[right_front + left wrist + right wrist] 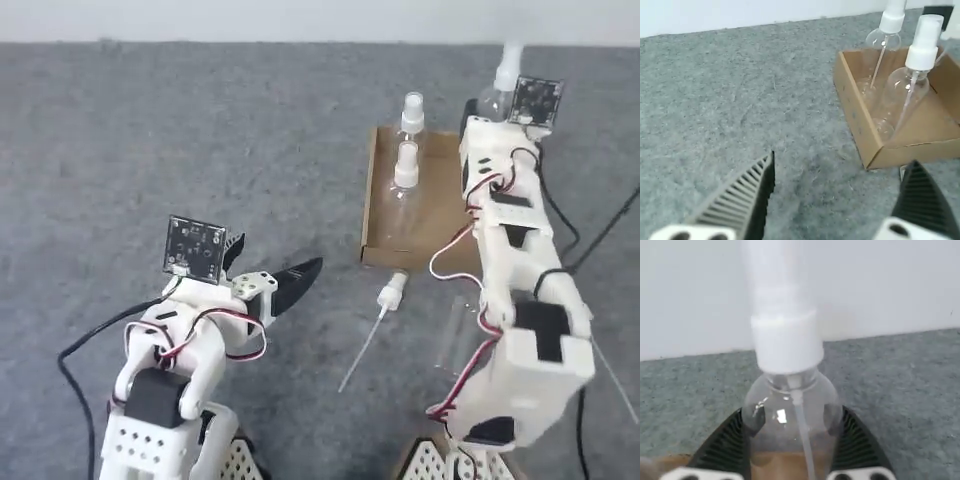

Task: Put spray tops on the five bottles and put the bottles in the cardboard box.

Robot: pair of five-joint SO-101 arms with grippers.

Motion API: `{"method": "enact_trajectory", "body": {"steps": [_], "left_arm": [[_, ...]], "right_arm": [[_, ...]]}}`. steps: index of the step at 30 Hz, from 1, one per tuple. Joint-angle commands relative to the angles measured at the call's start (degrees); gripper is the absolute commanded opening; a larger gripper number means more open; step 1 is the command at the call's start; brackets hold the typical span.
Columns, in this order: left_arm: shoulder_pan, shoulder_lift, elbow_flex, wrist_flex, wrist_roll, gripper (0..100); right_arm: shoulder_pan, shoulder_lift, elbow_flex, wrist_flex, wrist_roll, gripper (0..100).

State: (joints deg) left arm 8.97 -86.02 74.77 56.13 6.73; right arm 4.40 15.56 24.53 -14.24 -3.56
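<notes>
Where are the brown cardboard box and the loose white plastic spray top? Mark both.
Brown cardboard box (440, 195): high view, bare floor.
Loose white plastic spray top (391, 293): high view, its head.

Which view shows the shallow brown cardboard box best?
Left wrist view: the shallow brown cardboard box shows walls and floor up close. In the high view the right arm covers one side; the right wrist view catches a brown strip behind the gripped clear plastic bottle.
</notes>
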Motion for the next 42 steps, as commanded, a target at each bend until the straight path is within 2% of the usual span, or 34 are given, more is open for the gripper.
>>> {"method": "enact_trajectory", "body": {"steps": [1, 13, 16, 21, 25, 31, 42], "left_arm": [[-0.3, -1.2, -0.6, -0.4, 0.4, 37], [-0.3, -1.2, -0.6, -0.4, 0.4, 37], [-0.3, -1.2, -0.6, -0.4, 0.4, 37], [-0.3, -1.2, -0.6, -0.4, 0.4, 37], [-0.3, -1.2, -0.7, -0.3, 0.4, 37], [-0.4, -1.2, -0.7, -0.3, 0.4, 37], [-0.7, -1.2, -0.7, -0.4, 0.4, 37]], "right_arm": [[0.0, 0.4, -1.9, -3.5, -0.5, 0.6], [-1.4, 2.2, -0.4, -4.9, -0.3, 0.7], [-2.1, 2.3, 0.6, -5.3, 2.4, 0.7], [-2.4, 2.3, 3.5, -11.6, 3.2, 0.7], [-2.4, 2.3, 4.0, -11.6, 3.3, 0.7], [-2.5, 2.3, 4.1, -11.5, 3.1, 11.6], [-2.8, 2.4, 5.7, -11.5, 3.2, 12.4]]}}
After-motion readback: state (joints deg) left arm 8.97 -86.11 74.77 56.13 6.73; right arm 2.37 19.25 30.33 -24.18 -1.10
